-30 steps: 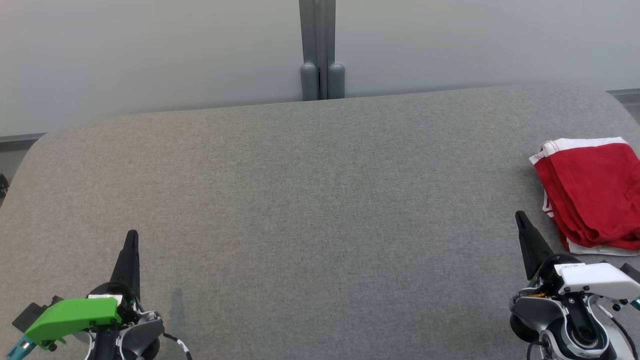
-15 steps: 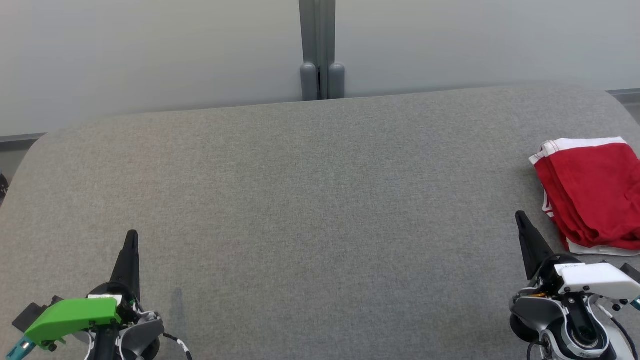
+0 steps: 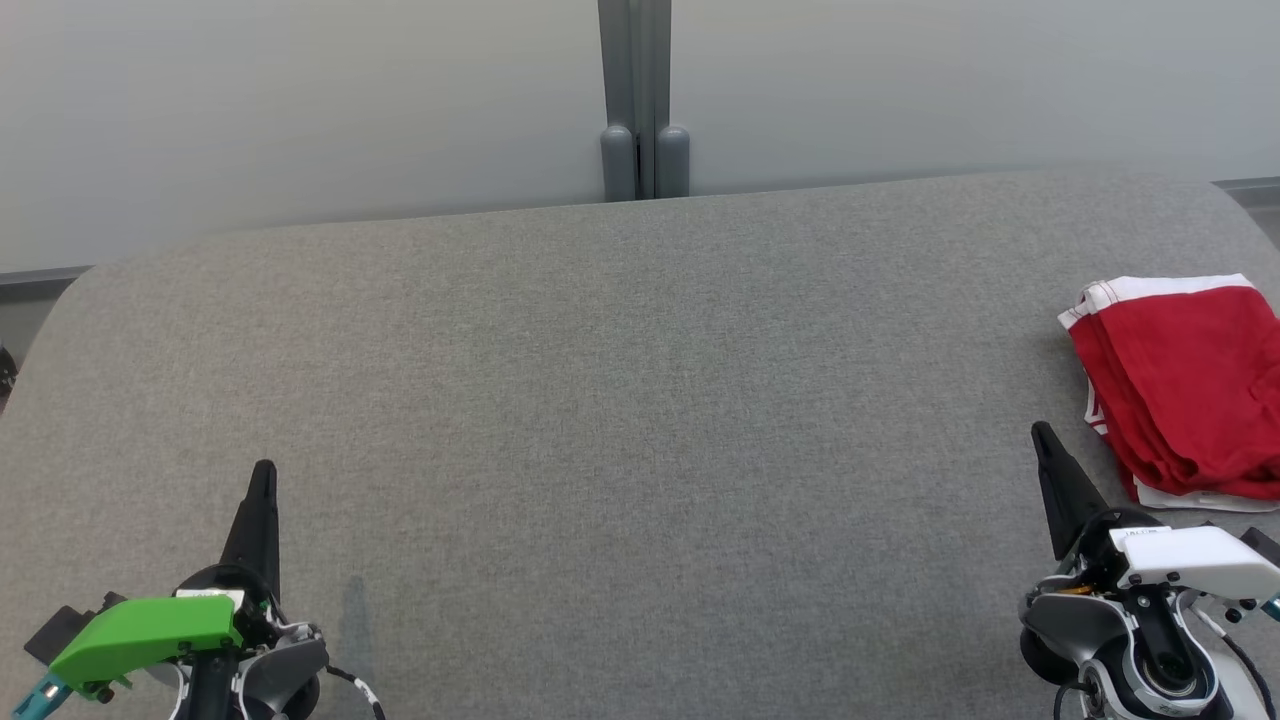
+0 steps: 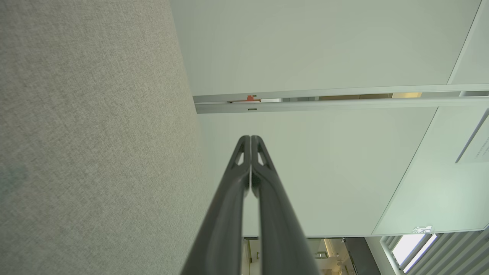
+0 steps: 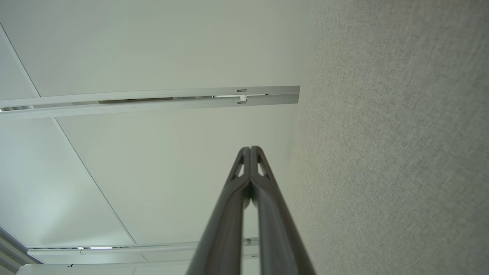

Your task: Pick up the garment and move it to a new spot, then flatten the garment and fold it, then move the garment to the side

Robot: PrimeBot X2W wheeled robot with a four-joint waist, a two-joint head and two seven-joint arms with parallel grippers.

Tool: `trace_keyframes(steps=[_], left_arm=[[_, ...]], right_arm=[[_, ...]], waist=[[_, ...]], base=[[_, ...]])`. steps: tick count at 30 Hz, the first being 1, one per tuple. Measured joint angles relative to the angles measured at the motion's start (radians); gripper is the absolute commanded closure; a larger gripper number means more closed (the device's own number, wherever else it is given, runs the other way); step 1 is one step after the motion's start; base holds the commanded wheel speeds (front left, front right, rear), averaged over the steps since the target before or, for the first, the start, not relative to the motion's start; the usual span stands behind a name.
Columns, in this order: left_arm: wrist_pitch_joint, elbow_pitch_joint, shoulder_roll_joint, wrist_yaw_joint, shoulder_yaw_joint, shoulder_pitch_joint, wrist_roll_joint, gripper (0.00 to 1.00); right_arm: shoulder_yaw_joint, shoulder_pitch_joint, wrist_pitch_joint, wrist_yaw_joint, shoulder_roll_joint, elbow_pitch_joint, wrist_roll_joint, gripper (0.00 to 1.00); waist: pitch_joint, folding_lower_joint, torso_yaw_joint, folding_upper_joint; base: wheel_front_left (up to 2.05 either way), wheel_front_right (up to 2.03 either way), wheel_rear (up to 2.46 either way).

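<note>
While the left tool (image 3: 262, 480) sits pinched closed and empty at the near left of the grey table (image 3: 620, 400), the right tool (image 3: 1042, 438) waits equally closed just beside the red garment (image 3: 1185, 385), which lies folded at the table's far right edge. By that layout the task looks finished or at its last step, so I judge no further grasp is needed beyond keeping both tools off the cloth.

In front of me is a big gray table (image 3: 620, 400) with a soft cloth top and round corners. Behind it I see a pale wall (image 3: 300, 110), smooth and plain. A gray post (image 3: 635, 90) runs down the middle of the wall, with two small round gray stubs at its foot, just behind the table's far edge. Looking along my left wrist, I see pale panels with thin lines between them, and a bright window with slats (image 4: 420, 248) in one corner.
</note>
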Motion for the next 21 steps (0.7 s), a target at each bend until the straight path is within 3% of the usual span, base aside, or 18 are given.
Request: trace_keyframes(steps=[21], left_arm=[[0.006,0.000,-0.005,0.000,0.005,0.000,0.004,1.00]], right_arm=[[-0.005,0.000,0.007,0.000,0.004,0.000,-0.005,1.00]], waist=[[0.000,0.0000,0.000,0.0000]], base=[[0.00,0.00,0.00]])
